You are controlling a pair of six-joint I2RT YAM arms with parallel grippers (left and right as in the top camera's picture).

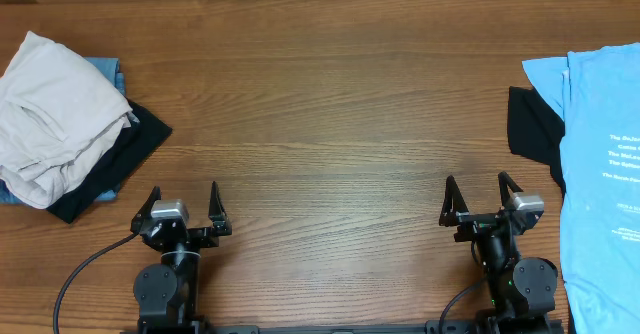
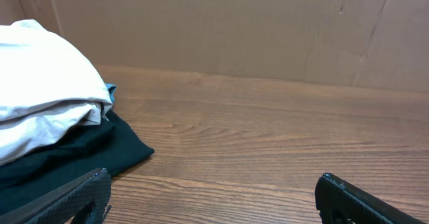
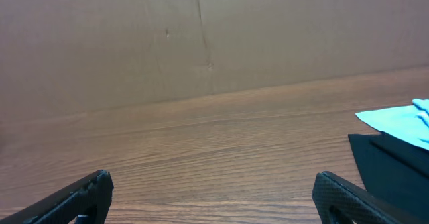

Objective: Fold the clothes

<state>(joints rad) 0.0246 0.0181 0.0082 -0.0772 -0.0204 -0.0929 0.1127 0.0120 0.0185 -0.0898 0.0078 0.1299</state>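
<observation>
Folding seems not yet begun: the light sky-blue short-sleeved T-shirt (image 1: 600, 174) with white lettering lies spread at the wooden table's (image 1: 330, 104) right edge, the rumpled pile of off-white, blue and black garments (image 1: 55, 114) at its left. Left gripper (image 1: 184, 190) and right gripper (image 1: 477, 180) gape wide, empty

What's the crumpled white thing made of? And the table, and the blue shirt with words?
The white garment looks like soft matte cloth, maybe cotton: it slumps in loose folds. The table looks like wood or wood-look laminate, smooth, with brown grain lines. The light blue T-shirt looks like thin matte jersey, lying flat with printed white letters.
</observation>
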